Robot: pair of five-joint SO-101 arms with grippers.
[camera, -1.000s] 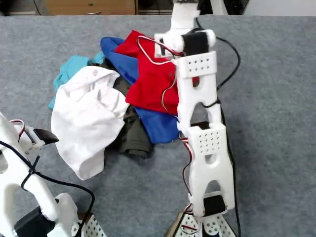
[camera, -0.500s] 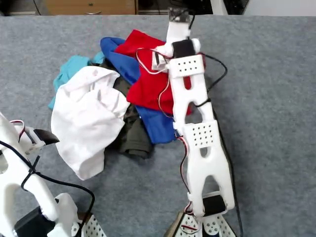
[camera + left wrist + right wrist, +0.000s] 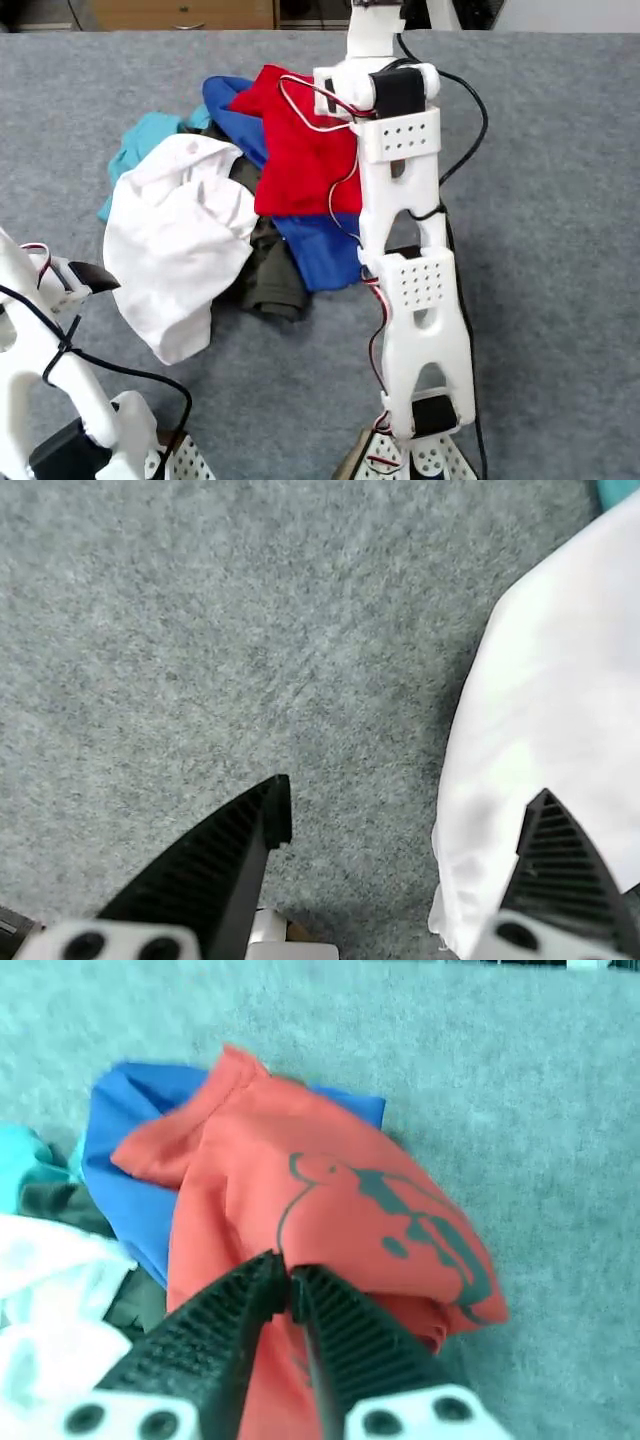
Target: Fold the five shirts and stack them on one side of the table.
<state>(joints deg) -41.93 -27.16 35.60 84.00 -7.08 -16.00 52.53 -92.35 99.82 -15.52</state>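
I judge the task barely begun, with nothing folded or stacked. All five shirts lie in one heap at upper centre of the high view. The red shirt (image 3: 300, 160) lies on the blue shirt (image 3: 320, 255), the white shirt (image 3: 175, 240) covers the dark olive shirt (image 3: 272, 280), and the teal shirt (image 3: 145, 135) pokes out at upper left.

My right gripper (image 3: 283, 1270) is pinched on the red shirt. My left gripper (image 3: 412, 795) hangs spread beside the white hem.

The overlapping shirts and my right arm's cables (image 3: 300, 108) hanging over the red cloth may hinder pulling one free.

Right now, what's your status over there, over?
Left tool open beside white shirt. Right tool shut on red shirt. Pile unfolded, arm cables over red shirt may hinder.
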